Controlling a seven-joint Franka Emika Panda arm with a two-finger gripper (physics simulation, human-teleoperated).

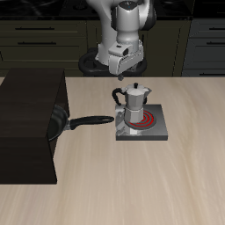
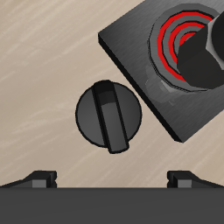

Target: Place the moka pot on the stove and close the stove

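Note:
The silver moka pot point(image 1: 134, 104) stands upright on the grey stove point(image 1: 149, 132), whose spiral coil glows red. In the wrist view the stove plate point(image 2: 144, 66) and its red coil show from above, with the moka pot's dark top point(image 2: 203, 63) over the coil. The stove's round black knob point(image 2: 107, 114) sits on the table just beside the plate, also seen from outside as the knob point(image 1: 119, 93) behind the pot. My gripper point(image 1: 124, 67) hovers above the knob, apart from it. The gripper point(image 2: 112, 179) is open, and its fingertips point(image 2: 39, 179) hold nothing.
A black frying pan point(image 1: 60, 123) lies beside the stove, its long handle point(image 1: 90, 121) pointing at the plate. A large black box point(image 1: 26, 123) stands to the left of the pan. Dark cabinets run behind the table.

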